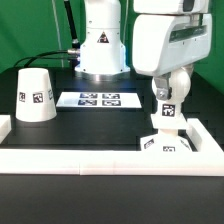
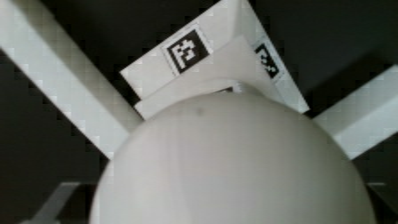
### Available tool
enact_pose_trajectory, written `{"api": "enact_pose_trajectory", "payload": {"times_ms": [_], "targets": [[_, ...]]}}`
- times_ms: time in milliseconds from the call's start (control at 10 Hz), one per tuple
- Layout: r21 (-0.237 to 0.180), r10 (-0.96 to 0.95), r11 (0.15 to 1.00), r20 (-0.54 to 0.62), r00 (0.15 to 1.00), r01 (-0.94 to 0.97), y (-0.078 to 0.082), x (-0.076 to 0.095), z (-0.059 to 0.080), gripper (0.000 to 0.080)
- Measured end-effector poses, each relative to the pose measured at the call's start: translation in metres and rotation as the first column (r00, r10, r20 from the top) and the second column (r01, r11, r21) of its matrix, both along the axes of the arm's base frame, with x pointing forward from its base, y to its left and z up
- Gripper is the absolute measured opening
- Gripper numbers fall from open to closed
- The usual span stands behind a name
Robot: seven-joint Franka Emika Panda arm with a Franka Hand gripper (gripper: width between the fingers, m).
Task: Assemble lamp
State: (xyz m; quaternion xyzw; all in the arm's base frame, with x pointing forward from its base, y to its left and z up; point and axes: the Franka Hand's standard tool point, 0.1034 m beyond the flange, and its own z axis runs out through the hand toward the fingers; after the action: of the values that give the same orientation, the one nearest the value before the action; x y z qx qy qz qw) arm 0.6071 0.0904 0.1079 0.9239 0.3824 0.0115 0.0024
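Bulb [image 1: 167,113] directly above the base [image 1: 165,146]; I cannot tell whether it is seated in the base or just clear of it. Shade [image 1: 35,96] stands well apart from the base, toward the exterior view's left. I judge the bulb light, rigid and smooth, liable to slip at its rounded crown, so I would hold it across its widest girth. Arm upright over the base, gripper [image 1: 166,100] pointing down onto the bulb. It is clasping the bulb.

A plain green wall [image 1: 30,25] backs the black tabletop [image 1: 90,125], which is edged by a low white rail [image 1: 70,160].
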Motion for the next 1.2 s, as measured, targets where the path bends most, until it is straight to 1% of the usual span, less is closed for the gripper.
{"api": "enact_pose_trajectory", "payload": {"times_ms": [200,300,500,600,900,1000,1200], "targets": [[0.004,-0.173,0.985,0.0,0.985,0.173,0.0035,-0.0003,0.0,0.0577],[0.006,-0.228,0.974,0.0,0.974,0.228,0.0048,-0.0004,0.0,0.0577],[0.011,-0.402,0.916,-0.002,0.916,0.402,0.0079,-0.0008,0.0,0.0579],[0.012,-0.445,0.895,-0.003,0.895,0.445,0.008,-0.0008,0.0,0.0579],[0.017,-0.674,0.738,-0.007,0.739,0.674,0.0079,-0.0007,0.0002,0.0579],[0.017,-0.711,0.703,-0.008,0.703,0.711,0.0078,-0.0006,0.0002,0.0579],[0.019,-0.799,0.601,-0.011,0.601,0.799,0.0066,-0.0005,0.0003,0.0579]]}}
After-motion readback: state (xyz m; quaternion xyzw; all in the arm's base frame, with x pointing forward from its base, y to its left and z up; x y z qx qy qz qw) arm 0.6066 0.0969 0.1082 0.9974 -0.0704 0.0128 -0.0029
